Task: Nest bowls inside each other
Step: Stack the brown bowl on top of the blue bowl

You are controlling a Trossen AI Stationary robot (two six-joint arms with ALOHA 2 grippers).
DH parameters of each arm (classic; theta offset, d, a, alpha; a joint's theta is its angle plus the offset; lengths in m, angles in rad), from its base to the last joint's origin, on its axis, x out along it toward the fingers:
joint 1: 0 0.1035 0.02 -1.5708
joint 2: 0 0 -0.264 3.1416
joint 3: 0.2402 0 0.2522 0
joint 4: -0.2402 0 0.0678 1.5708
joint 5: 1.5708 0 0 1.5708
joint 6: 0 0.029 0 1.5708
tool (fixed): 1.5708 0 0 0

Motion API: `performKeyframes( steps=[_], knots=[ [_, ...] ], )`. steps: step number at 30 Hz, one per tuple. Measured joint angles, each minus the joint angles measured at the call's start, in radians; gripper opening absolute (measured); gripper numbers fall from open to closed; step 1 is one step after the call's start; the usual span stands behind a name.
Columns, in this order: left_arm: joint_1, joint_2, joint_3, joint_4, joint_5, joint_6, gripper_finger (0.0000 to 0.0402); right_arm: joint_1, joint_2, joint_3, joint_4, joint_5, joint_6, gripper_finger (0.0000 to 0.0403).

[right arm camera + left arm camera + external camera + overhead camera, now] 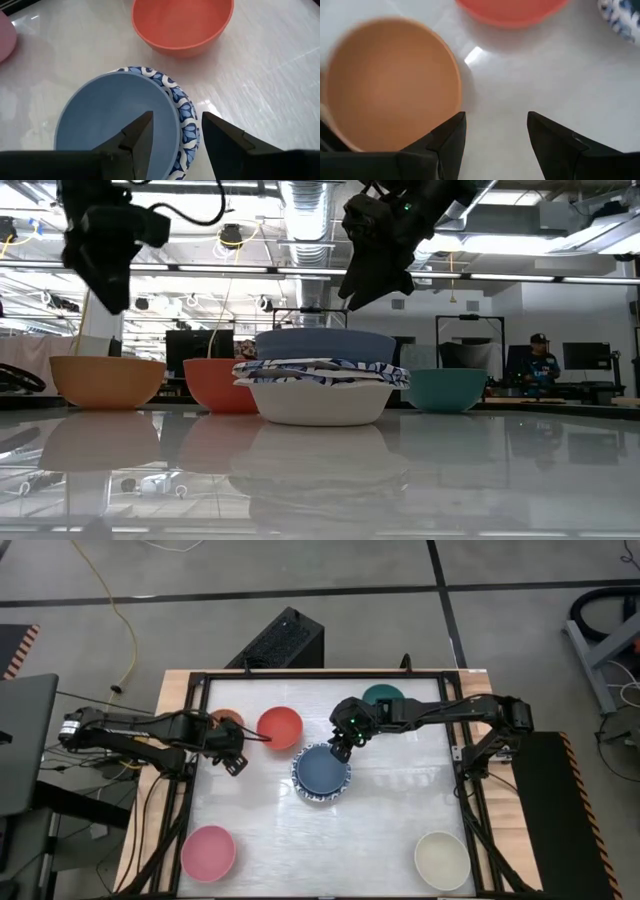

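Observation:
A plain blue bowl (321, 770) sits nested in a stack of white bowls with blue patterned rims (322, 373), which stands mid-table on its base. My right gripper (176, 132) hangs open above the stack's far rim, one finger over the blue bowl's hollow and one outside, touching nothing (352, 288). My left gripper (496, 130) is open over bare table beside the orange bowl (390, 82), near the table's left edge (236, 762). The red bowl (279, 728) stands between the orange bowl and the stack.
A dark green bowl (382, 697) stands at the far edge under the right arm. A pink bowl (208, 852) is at the near left and a cream bowl (441, 860) at the near right. The table's near middle is bare. A person (540, 360) is far off in the room.

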Motion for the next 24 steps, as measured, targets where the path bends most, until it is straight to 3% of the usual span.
performKeyframes(
  steps=[6, 16, 19, 24],
  knots=[
    [0.0, -0.017, -0.081, 0.042, 0.02, -0.008, 0.0201, -0.012, 0.0, 0.0, 0.0, 0.0, -0.002, 0.0189],
    [0.001, -0.016, -0.18, 0.051, -0.051, 0.006, 0.0193, -0.012, 0.0, 0.0, 0.0, 0.0, -0.004, 0.0189],
    [0.001, -0.016, -0.223, 0.049, -0.015, 0.013, 0.0159, -0.016, 0.0, 0.0, 0.0, -0.001, -0.011, 0.0189],
    [0.001, -0.016, -0.275, 0.067, 0.019, 0.015, 0.0069, -0.018, 0.0, 0.0, 0.001, -0.001, -0.017, 0.0189]
  ],
)
